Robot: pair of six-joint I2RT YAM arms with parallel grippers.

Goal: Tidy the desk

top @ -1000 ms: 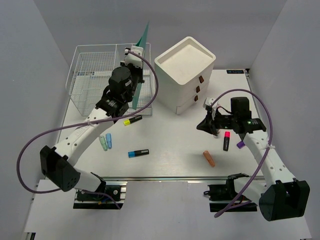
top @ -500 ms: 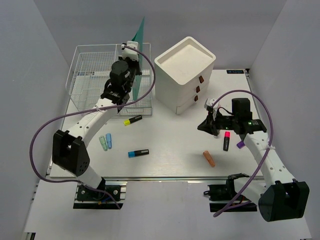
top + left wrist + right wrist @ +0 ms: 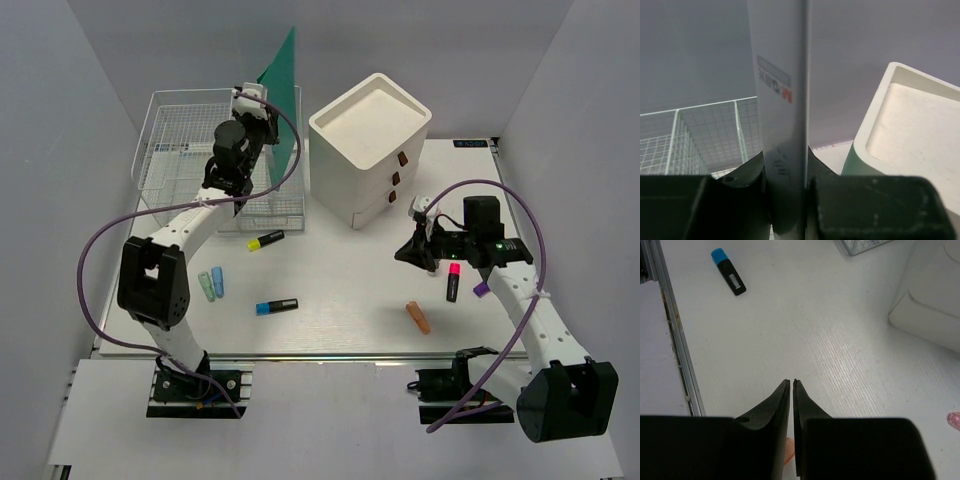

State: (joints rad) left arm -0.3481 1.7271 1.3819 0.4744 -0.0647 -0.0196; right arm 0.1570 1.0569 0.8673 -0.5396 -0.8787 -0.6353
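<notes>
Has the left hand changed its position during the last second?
Yes. The left hand, gripping the green folder, went farther from the arm bases.

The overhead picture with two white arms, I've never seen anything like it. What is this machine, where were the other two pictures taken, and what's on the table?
Those are two robot arms bolted to a white desk, filmed from above. The other two pictures come from a camera on each wrist, looking along the fingers. The left gripper is clamped on a thin green folder, held upright by a wire basket. The right gripper is shut and holds nothing. A white drawer box stands on the desk; a yellow highlighter, a blue highlighter and a pink highlighter lie loose.
</notes>
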